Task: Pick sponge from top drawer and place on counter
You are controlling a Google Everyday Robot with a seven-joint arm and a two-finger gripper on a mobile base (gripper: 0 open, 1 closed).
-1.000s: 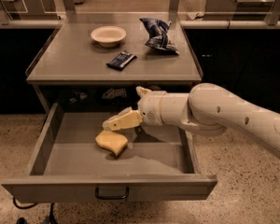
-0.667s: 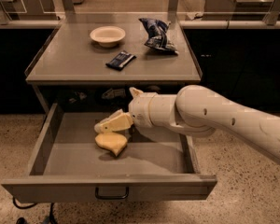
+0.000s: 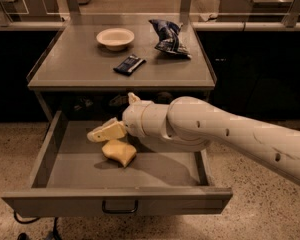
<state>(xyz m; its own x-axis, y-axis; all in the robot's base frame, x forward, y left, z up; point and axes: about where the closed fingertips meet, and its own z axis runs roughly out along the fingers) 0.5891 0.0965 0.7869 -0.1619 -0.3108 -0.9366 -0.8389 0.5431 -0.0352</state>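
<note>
Hovering inside the wide grey metal top drawer (image 3: 44,153), the cream pincer (image 3: 103,132), whose opening cannot be told, sits just above the pale-yellow wavy foam sponge (image 3: 119,153) lying below-right.

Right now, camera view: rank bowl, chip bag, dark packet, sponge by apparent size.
chip bag, then bowl: nearly alike
sponge and dark packet: unranked, sponge sits nearer
The tool hangs over the sponge in the top drawer.

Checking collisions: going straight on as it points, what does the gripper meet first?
The gripper, just above the sponge in the top drawer, points picture-left: probably that drawer wall first, depth unclear.
</note>
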